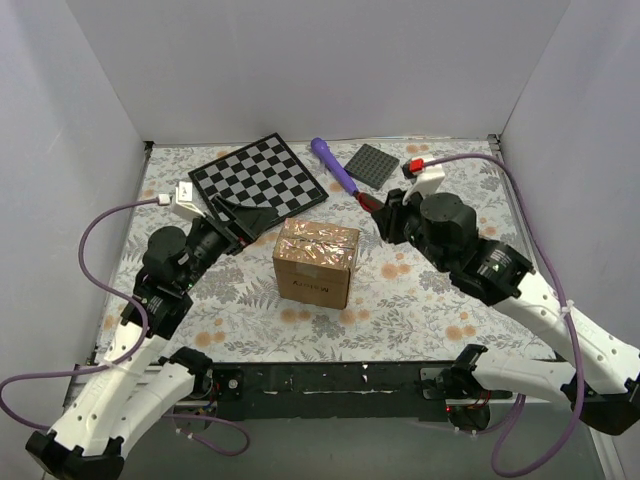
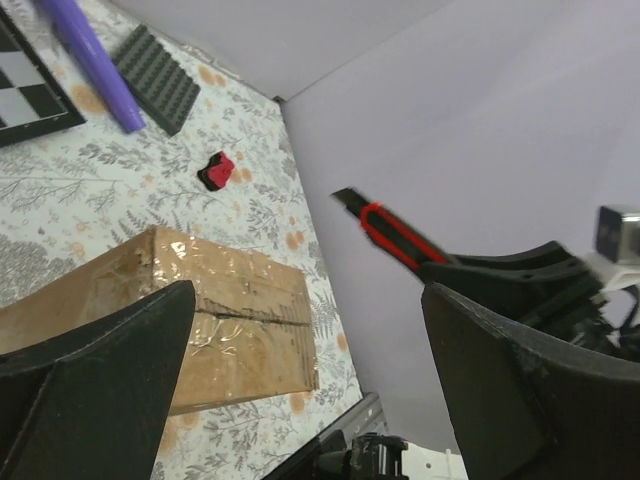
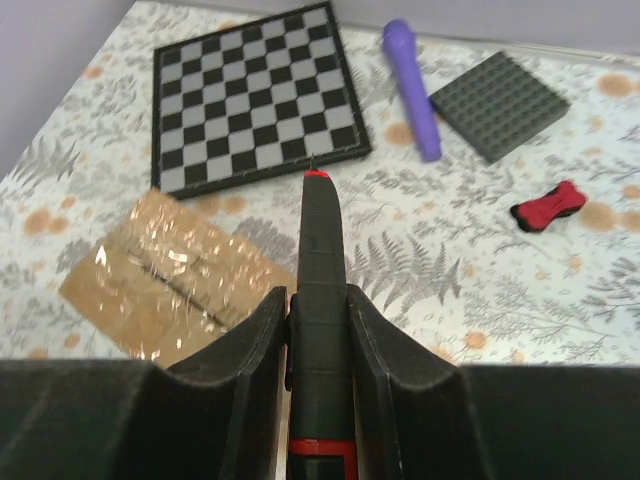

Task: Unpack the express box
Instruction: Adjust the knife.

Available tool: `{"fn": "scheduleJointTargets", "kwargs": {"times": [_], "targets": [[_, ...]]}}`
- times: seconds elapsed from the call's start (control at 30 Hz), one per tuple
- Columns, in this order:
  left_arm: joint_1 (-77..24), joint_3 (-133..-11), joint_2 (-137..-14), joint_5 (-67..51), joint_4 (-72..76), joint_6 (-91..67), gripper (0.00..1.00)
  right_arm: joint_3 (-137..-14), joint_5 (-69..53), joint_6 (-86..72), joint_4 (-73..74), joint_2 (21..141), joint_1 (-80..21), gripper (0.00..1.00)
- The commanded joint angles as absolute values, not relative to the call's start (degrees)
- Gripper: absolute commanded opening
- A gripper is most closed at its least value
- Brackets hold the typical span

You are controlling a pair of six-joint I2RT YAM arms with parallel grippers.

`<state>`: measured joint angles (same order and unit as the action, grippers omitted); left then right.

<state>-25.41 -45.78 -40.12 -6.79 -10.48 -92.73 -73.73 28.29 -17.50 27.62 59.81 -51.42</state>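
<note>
1. Tabletop (image 1: 420,290), flowered cover. It carries every item below except the arms and the knife.
2. Left arm (image 1: 170,270) and right arm (image 1: 480,265). They reach in from the lower left and lower right of the overhead view and converge on the centre, one to each side of the box.
3. Checkerboard (image 1: 260,178). It lies flat at upper centre-left, behind the box, and has no evident part in the job.
4. Box (image 1: 316,262). It stands upright at the centre of the overhead view with its flaps shut and glossy tape over the top seam. Judged unopened: the tape has to be cut before anything comes out.
5. Left jaws. They are wide apart and empty, just beside the box's upper-left corner; contact cannot be told. Probably moving in to take the knife from the right jaws.
6. Grey plate (image 1: 375,165). It lies flat at upper centre, well apart from the box.
7. Purple stick (image 1: 333,166). It lies just left of the plate.
8. Knife (image 3: 318,230), black with red trim. The right jaws are clamped on its handle, nose forward. It sits up and right of the box, apart from it. Likely held this way to pass it to the left jaws. Whether the blade is out cannot be told.
9. Red clip (image 3: 548,205). It lies loose at the right of the right wrist view, near the plate.
</note>
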Motion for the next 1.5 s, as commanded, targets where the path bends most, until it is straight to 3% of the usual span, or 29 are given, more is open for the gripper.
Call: {"fn": "scheduleJointTargets", "kwargs": {"times": [0.0,0.2,0.33,0.47,0.63,0.83,1.0,1.13,1.27,1.47], "targets": [[-25.2,-46.1,-40.2,-12.0,-6.4,-91.6,0.98,-66.1,17.3,-17.9,10.7,49.2,-51.7,0.01],[-25.8,-43.9,-47.2,-28.4,16.0,-99.5,0.98,-69.9,2.3,-25.4,12.6,51.7,-51.7,0.01],[-25.8,-44.1,-49.2,-30.6,20.5,-99.3,0.98,-72.4,-3.5,-27.3,14.1,53.0,-51.7,0.01],[-26.0,-43.4,-50.3,-32.1,26.5,-101.9,0.98,-67.7,-5.4,-31.7,6.2,50.5,-51.7,0.01],[-26.0,-35.9,-50.8,-32.4,51.0,-114.0,0.98,-63.0,-8.4,-36.8,-2.9,50.0,-51.6,0.01],[-26.5,-38.9,-52.9,-34.4,49.3,-111.9,0.98,-61.6,-12.0,-39.1,-7.2,51.1,-51.6,0.01],[-26.6,-40.9,-57.0,-38.1,53.6,-114.1,0.81,-61.1,-13.4,-39.6,-8.1,52.1,-51.6,0.01],[-26.8,-40.6,-58.6,-39.5,56.7,-115.3,0.59,-62.4,-14.1,-38.4,-6.6,53.0,-51.6,0.01],[-26.9,-40.3,-59.3,-40.3,57.7,-115.8,0.43,-64.1,-14.1,-37.5,-4.7,53.7,-51.6,0.01],[-27.1,-40.5,-60.0,-42.2,57.3,-116.2,0.52,-64.4,-13.8,-37.3,-4.8,54.2,-51.6,0.01]]}}
